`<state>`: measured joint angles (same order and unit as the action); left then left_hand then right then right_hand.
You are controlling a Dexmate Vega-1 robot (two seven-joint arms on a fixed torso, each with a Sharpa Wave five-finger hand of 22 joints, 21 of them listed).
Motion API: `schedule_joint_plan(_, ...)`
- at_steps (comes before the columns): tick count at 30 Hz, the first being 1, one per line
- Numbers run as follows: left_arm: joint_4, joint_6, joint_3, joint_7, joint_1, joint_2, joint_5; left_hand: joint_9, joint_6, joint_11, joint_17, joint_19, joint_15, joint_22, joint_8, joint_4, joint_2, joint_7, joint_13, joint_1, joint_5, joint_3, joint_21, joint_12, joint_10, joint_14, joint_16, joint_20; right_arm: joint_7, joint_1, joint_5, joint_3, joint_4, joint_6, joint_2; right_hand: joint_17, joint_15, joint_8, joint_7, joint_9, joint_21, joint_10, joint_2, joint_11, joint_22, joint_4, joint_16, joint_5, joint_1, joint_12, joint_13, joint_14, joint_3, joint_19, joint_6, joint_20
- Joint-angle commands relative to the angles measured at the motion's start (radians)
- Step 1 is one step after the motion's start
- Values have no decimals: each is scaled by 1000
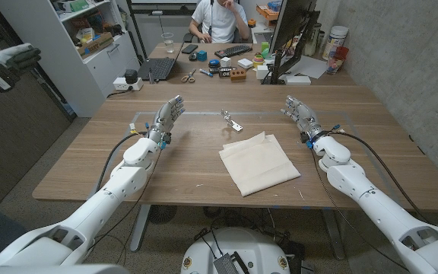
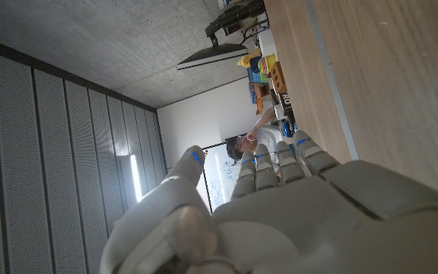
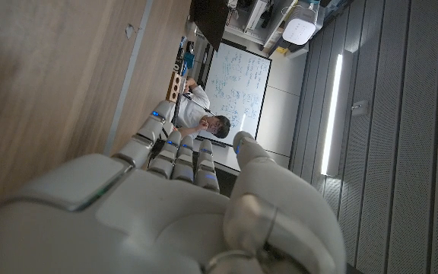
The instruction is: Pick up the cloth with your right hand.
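Observation:
A folded cream cloth [image 1: 258,161] lies on the wooden table [image 1: 204,171] in the head view, near the front middle. My right hand [image 1: 300,116] hovers edge-down well above the table to the right of the cloth and a little behind it, fingers straight and apart, holding nothing. On the far side of the cloth my left hand [image 1: 167,119] hovers the same way, palm upright, empty. The right wrist view looks along my right hand [image 3: 166,205] over bare table, and the left wrist view looks along my left hand [image 2: 280,205].
A small metal clip [image 1: 233,122] lies just behind the cloth. A second desk behind holds a laptop [image 1: 158,68], a keyboard [image 1: 233,51], a monitor [image 1: 289,34] and small items. A person [image 1: 217,19] sits there.

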<state>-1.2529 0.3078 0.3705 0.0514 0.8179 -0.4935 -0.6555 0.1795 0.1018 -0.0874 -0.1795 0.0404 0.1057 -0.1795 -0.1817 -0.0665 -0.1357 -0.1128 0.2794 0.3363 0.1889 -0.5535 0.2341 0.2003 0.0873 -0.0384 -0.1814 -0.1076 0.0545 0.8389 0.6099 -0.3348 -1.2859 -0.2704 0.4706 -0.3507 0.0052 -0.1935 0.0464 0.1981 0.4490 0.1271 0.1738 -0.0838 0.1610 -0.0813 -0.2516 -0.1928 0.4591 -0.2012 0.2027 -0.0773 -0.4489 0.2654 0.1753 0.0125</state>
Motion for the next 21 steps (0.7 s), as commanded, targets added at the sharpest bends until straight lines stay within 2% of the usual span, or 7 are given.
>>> schedule_joint_plan(1,38,18,1,19,-16,11,-3,4,1,-8,-5,1,10,-2,-7,1,-1,-9,1,8,5,-6,3,7,1,1,-7,-8,63,27,-100,116,-16,60,-83,-2,-2,-4,-1,4,2,9,3,0,5,-1,-6,-7,13,-4,2,-9,-6,7,5,0)
schedule_joint_plan(9,48,15,2,20,-24,15,-3,4,1,-9,-6,1,9,-2,-7,0,-1,-8,-1,7,5,-7,2,7,1,1,-7,-9,87,44,-173,171,-33,56,-129,-1,-3,-4,-2,3,-1,11,3,0,5,-1,-6,-7,13,-5,1,-9,-6,8,5,-1)
schedule_joint_plan(11,59,20,1,30,-30,21,-10,4,1,-7,-6,1,9,-2,-7,0,-1,-8,-2,7,5,-7,1,7,1,1,-7,-9,77,61,-199,182,-50,15,-140,-1,-4,-4,-2,3,-2,12,2,-1,5,-1,-6,-7,13,-5,1,-9,-6,9,6,0)
schedule_joint_plan(15,71,18,5,35,-45,24,-5,4,2,-8,-6,1,9,-2,-7,-1,-1,-9,-3,7,5,-7,1,8,1,1,-7,-9,102,88,-207,205,-88,6,-137,0,-6,-7,0,3,-5,18,2,-1,5,-4,-7,-8,16,-7,1,-14,-7,10,14,0)
schedule_joint_plan(21,58,9,9,37,-57,13,5,4,2,-7,-6,2,10,-2,-7,-1,-2,-9,-5,6,5,-7,0,8,0,2,-7,-9,114,169,-211,240,-164,-41,-145,2,-6,-7,1,2,-8,22,1,-1,6,-7,-9,-8,19,-9,0,-20,-8,11,15,-1)
